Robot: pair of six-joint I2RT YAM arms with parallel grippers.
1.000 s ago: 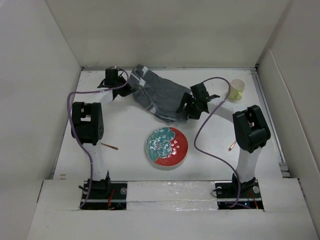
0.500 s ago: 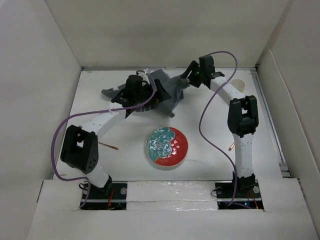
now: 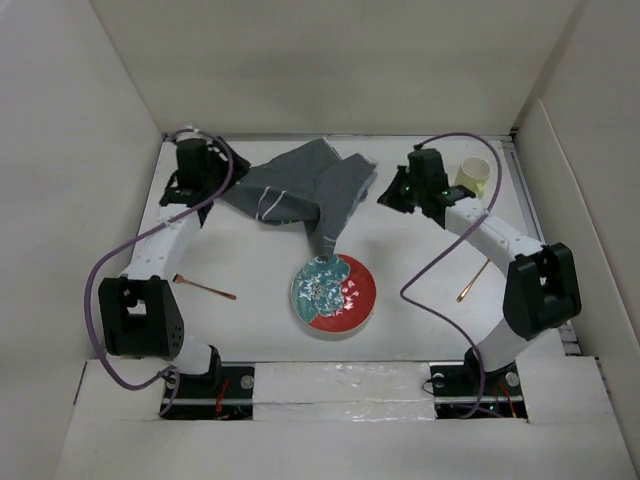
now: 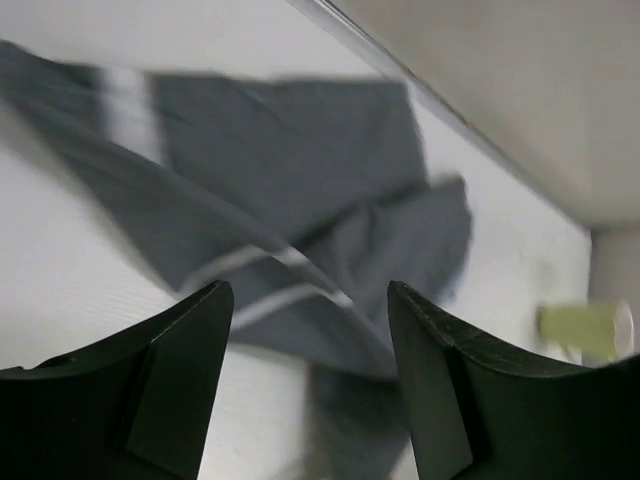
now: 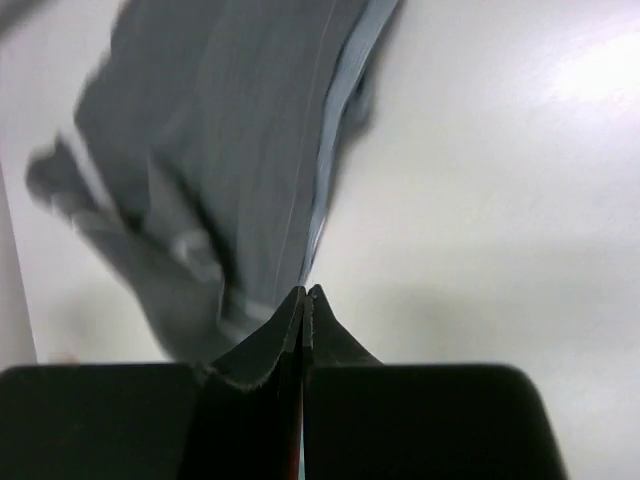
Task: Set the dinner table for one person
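The white dinner table (image 3: 250, 255) carries a crumpled dark grey cloth (image 3: 300, 188) with pale stripes at the back middle. One corner of the cloth reaches down to a red and teal plate (image 3: 333, 292). My left gripper (image 3: 213, 182) is at the cloth's left end. In the left wrist view it (image 4: 308, 290) is open, with the cloth (image 4: 300, 200) lying beyond the fingers and nothing between them. My right gripper (image 3: 393, 192) sits just right of the cloth. The right wrist view shows it (image 5: 305, 292) shut, its tips at the cloth's striped edge (image 5: 330, 170).
A pale yellow cup (image 3: 472, 176) stands at the back right, also in the left wrist view as a blurred cup (image 4: 585, 325). A copper utensil (image 3: 205, 288) lies left of the plate and another copper utensil (image 3: 472, 280) lies right. White walls enclose the table.
The left gripper let go of the cloth, opened and swung to the back left. The right gripper shut and rose to the cloth's right side. The cloth now lies spread wider.
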